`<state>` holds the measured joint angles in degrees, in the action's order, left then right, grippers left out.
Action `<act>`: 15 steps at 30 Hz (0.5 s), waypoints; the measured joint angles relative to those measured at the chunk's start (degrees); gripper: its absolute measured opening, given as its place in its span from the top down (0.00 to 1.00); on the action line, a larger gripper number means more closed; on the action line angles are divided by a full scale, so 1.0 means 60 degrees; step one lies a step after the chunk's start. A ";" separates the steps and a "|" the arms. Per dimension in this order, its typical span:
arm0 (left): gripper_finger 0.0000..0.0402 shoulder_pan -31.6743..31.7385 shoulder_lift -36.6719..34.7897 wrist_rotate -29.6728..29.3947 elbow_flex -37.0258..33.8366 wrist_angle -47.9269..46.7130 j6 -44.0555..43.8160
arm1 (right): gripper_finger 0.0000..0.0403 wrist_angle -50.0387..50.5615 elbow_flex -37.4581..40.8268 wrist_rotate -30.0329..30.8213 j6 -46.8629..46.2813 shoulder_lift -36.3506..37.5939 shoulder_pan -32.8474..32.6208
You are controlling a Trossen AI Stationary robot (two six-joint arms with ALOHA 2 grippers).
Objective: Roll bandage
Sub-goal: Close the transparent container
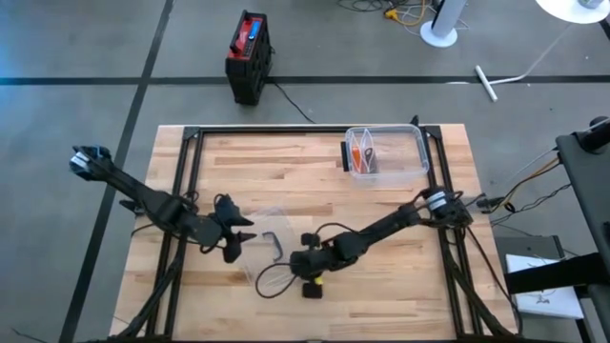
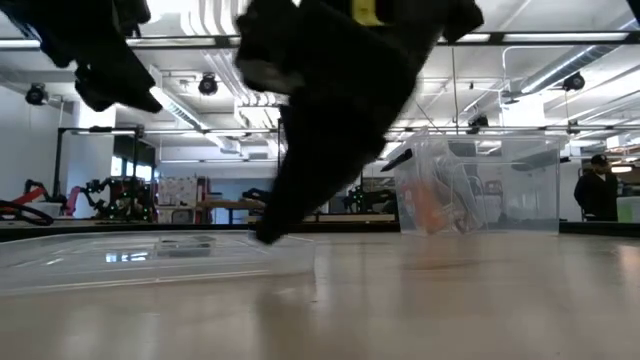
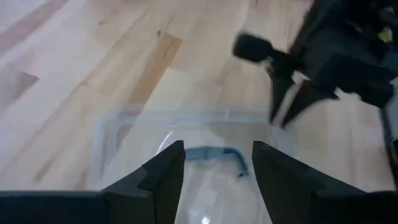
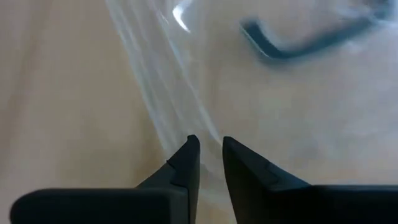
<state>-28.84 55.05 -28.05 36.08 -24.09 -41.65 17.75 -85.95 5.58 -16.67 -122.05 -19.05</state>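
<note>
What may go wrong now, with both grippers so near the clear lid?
1. The right gripper, nearly closed at the edge of the clear lid, may pinch too little of that thin rim, so it could slip.
2. The left gripper is open over the lid near its dark handle; if both grippers pull, the lid may slide or tilt.
3. The two grippers are close together and might collide.

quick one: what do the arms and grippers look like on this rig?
Both arms are dark, near-black jointed links with loose black cables along them. The left gripper and right gripper each have two matte black, wedge-shaped fingers tapering to tips. The right arm has a pale ring by its base and a yellow patch near the wrist.
</note>
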 joint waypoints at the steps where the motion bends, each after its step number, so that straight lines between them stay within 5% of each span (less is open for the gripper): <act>1: 0.55 0.0000 0.0027 -0.0001 -0.0206 0.0392 -0.0052 | 0.85 0.0572 0.0000 0.0059 0.0286 0.0189 0.0036; 8: 0.52 0.0004 0.0531 -0.0972 -0.1022 0.3005 0.1040 | 0.84 0.1531 -0.0011 0.0006 0.2491 0.1470 -0.0510; 15: 0.51 0.0000 0.1220 -0.1042 -0.1006 0.3760 0.1263 | 0.81 0.0359 -0.0017 0.0044 0.2892 0.0788 -0.0604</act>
<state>-28.84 62.36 -34.31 30.04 -1.52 -34.08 19.90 -86.05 5.85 0.68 -117.32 -22.68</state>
